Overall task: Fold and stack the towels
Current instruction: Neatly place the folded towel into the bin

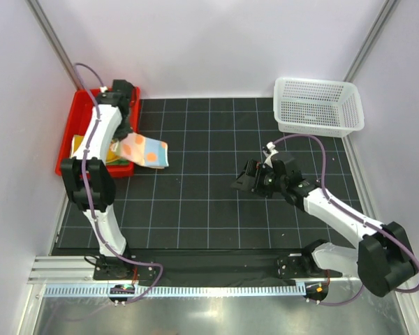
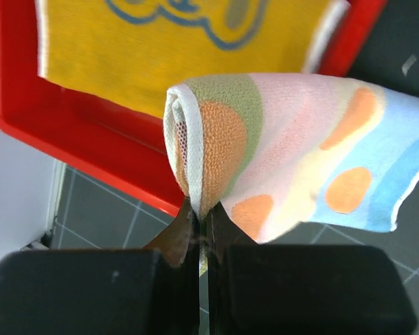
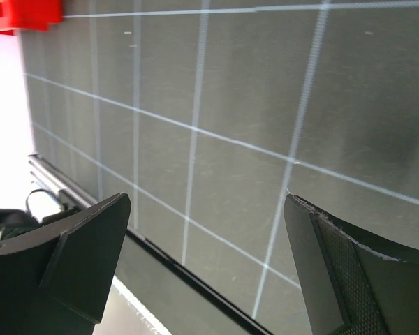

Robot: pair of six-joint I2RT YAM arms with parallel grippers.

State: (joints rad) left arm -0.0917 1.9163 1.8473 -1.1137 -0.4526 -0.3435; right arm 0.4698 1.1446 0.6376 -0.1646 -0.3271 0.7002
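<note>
Yellow towel (image 2: 126, 70): lettering cropped, unreadable.

Bright, even overhead light leaves only faint, soft shadows on the tabletop (image 1: 195, 202). Close up, the left end effector (image 2: 203, 234) looks blurred. The right wrist view's left edge burns out white.

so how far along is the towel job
Done: the yellow and green towels, folded and stacked in the tray. In hand: the left claw is shut on the dotted towel at the tray rim; the right claw is open and empty. Left: laying the folded dotted towel on the stack in the tray.
</note>
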